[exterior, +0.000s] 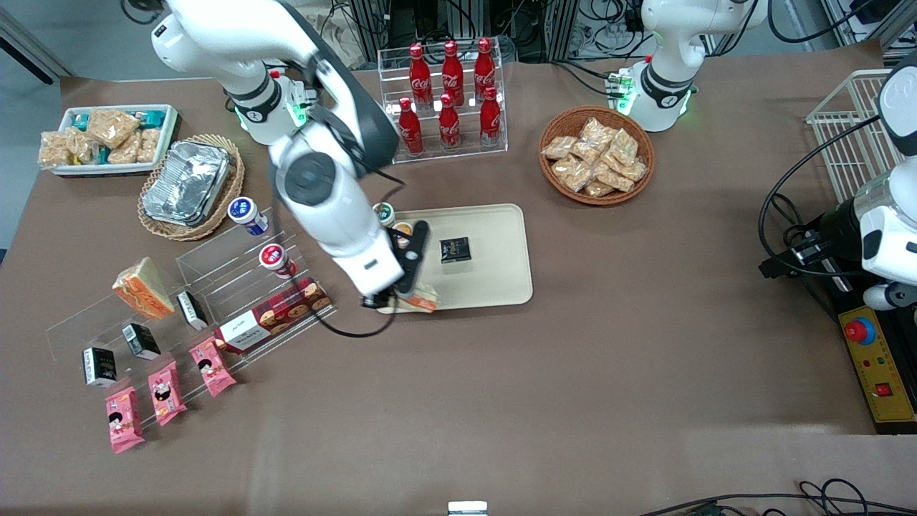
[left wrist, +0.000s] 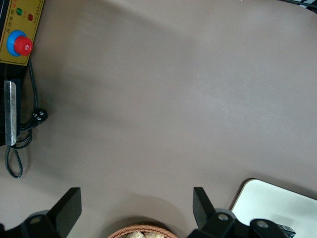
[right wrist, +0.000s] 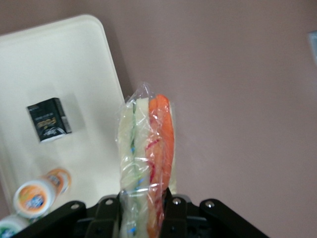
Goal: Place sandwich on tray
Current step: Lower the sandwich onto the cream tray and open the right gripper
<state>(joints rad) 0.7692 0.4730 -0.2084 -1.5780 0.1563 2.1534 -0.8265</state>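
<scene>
Your pincer (right wrist: 141, 210) is clamping the sandwich (right wrist: 146, 158) between its fingers, holding the wedge edge-on over the tray (exterior: 494, 279) rim nearest the front camera, low in the middle of the front frame. A black packet (exterior: 454, 249) and two small cups (right wrist: 42, 191) are sitting on the tray on the brown worktop (exterior: 573, 373).

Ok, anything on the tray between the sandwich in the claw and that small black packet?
No. In the right wrist view, bare tray separates the sandwich, held in the claw over the tray's edge, from the black packet.
</scene>
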